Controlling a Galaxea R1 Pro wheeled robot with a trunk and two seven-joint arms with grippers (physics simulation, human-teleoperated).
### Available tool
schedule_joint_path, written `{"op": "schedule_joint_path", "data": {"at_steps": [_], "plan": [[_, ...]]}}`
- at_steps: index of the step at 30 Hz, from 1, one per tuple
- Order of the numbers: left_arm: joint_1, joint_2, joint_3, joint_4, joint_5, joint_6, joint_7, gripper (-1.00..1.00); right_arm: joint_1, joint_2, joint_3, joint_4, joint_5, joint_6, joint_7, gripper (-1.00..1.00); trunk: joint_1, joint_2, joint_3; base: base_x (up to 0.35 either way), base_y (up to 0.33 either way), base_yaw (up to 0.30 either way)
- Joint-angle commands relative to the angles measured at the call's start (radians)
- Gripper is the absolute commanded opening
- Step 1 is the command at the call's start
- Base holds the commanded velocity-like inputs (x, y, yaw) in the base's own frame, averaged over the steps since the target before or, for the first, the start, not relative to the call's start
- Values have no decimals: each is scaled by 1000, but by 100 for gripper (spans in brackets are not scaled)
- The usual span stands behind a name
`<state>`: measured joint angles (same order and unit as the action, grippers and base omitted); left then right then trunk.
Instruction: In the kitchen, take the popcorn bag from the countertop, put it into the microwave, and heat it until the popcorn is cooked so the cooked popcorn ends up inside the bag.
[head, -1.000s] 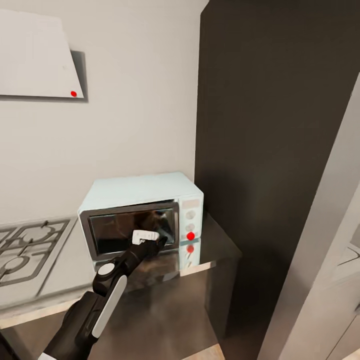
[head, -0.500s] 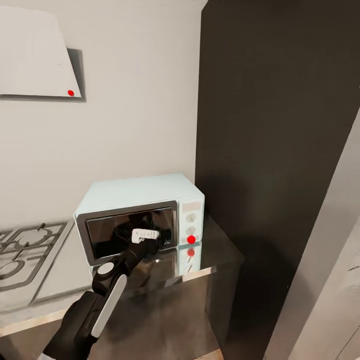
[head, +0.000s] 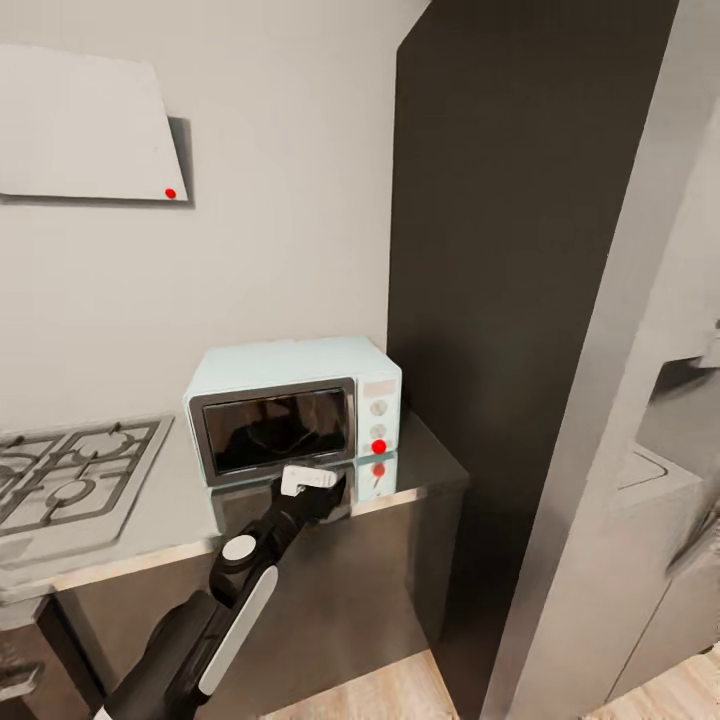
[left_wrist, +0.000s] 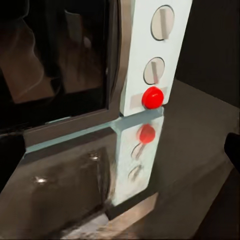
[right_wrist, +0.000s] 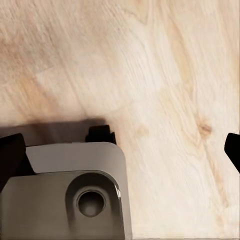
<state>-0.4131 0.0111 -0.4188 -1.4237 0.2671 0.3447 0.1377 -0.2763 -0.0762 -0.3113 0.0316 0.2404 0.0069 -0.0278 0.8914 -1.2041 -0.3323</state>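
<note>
A pale mint-blue microwave (head: 295, 415) sits shut at the right end of a grey steel countertop (head: 150, 510), its back to a white wall and its right side near a tall dark panel (head: 520, 250). Its dark glass door (head: 272, 430), framed in steel, reflects dim shapes; what lies behind the glass cannot be made out. On the control strip to the right of the door, two white knobs stand above a round red indicator light (head: 379, 446), and the polished countertop mirrors the strip and the light just below. The left wrist view shows the same red light (left_wrist: 152, 97) close up, with its reflection on the countertop. The left arm reaches up from the lower left, its left pincer (head: 318, 490) just in front of the door's lower edge; whether its fingers are apart or together cannot be told. A gas hob (head: 70, 480) lies to the left. The right wrist view shows pale wood floor (right_wrist: 165, 75) and a grey robot base (right_wrist: 65, 190); the right pincer's dark fingertips sit at opposite edges, apart.
</note>
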Motion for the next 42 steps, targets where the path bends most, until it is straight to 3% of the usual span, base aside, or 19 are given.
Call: {"op": "schedule_joint_path", "data": {"at_steps": [1, 8, 11, 15, 18, 19, 25, 26, 28, 30, 32, 34, 40, 42], "plan": [[-1, 1, -3, -1, 11, 4, 10, 100, -1, 0, -8, 2, 10, 0, -3, 100, -1, -1, -1, -346, 0, 0], [-1, 0, -8, 7, 13, 8, 5, 100, -1, 2, -8, 2, 10, -2, -3, 100, -1, -1, -1, -346, 0, 0], [-1, 0, -32, 18, 20, 7, 0, 100, -1, 3, -8, 2, 11, -2, -3, 100, -1, -1, -1, -346, 0, 0], [-1, -6, -48, 109, 24, 4, 0, 100, -1, 3, -8, 2, 11, -1, -3, 100, -1, -1, -1, -346, 0, 0], [-1, -47, -49, 240, 25, 4, 2, 100, -1, 3, -8, 2, 11, -1, -3, 100, -1, -1, -1, -238, 0, 0], [-1, -65, -49, 318, 23, 3, 7, 100, -1, 5, -8, 2, 11, 0, -3, 100, -1, -1, -1, -45, 0, 0], [-1, -72, -43, 667, 47, -13, -1, 100, -1, 1, -7, 2, 12, -2, -4, 100, -1, -1, -1, -9, 0, 0], [-1, -72, -42, 716, 71, -17, -5, 100, -1, -1, -6, 2, 13, -2, -4, 100, -1, -1, -1, 0, 0, 0], [-1, -69, -40, 834, 159, -48, -26, 100, -1, 3, -5, 2, 14, -3, -4, 100, -1, -1, -1, 0, 0, 0], [-1, -67, -41, 1034, 253, -144, -113, 100, -1, 7, -4, 2, 15, -2, -4, 100, -1, -1, -1, 0, 0, 0], [-1, -66, -43, 1224, 294, -232, -209, 100, -1, 7, -5, 2, 15, -2, -4, 100, -1, -1, -1, 0, 0, 0], [-1, -66, -44, 1355, 307, -264, -248, 100, -1, 6, -5, 2, 15, -2, -4, 100, -1, -1, -1, 0, 0, 0], [9, -61, -42, 1421, 316, -276, -259, 100, -1, 2, 0, 2, 17, -1, -4, 100, -1, -1, -1, 0, 0, 0], [42, -39, -41, 1423, 320, -277, -256, 100, -1, 1, 1, 2, 17, -1, -4, 100, -1, -1, -1, 0, 0, 0]]}}
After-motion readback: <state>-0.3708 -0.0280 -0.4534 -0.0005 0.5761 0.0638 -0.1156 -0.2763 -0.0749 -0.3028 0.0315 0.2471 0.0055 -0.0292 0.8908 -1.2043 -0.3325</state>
